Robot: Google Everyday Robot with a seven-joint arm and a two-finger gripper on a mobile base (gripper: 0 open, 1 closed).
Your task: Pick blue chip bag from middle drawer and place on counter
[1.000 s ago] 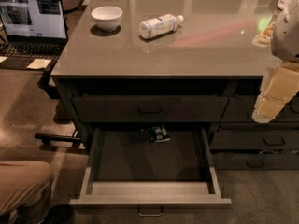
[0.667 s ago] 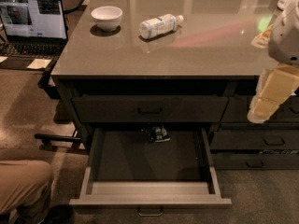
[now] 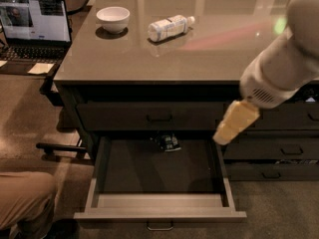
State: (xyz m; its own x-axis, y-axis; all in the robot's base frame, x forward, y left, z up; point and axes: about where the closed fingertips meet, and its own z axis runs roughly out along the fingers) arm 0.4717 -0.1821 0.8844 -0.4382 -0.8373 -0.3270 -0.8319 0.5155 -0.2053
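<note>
There is one blue chip bag (image 3: 167, 142), and it lies at the back of the open middle drawer (image 3: 158, 201), near the centre. I judge it light, soft and slippery, so it is best pinched across its crumpled top. The tool (image 3: 228, 129) hangs over the drawer's right wall; if it is open or closed I cannot tell. The tabletop (image 3: 214, 59) carries one white bowl (image 3: 113, 18) and one plastic bottle (image 3: 169, 27), lying down.
</note>
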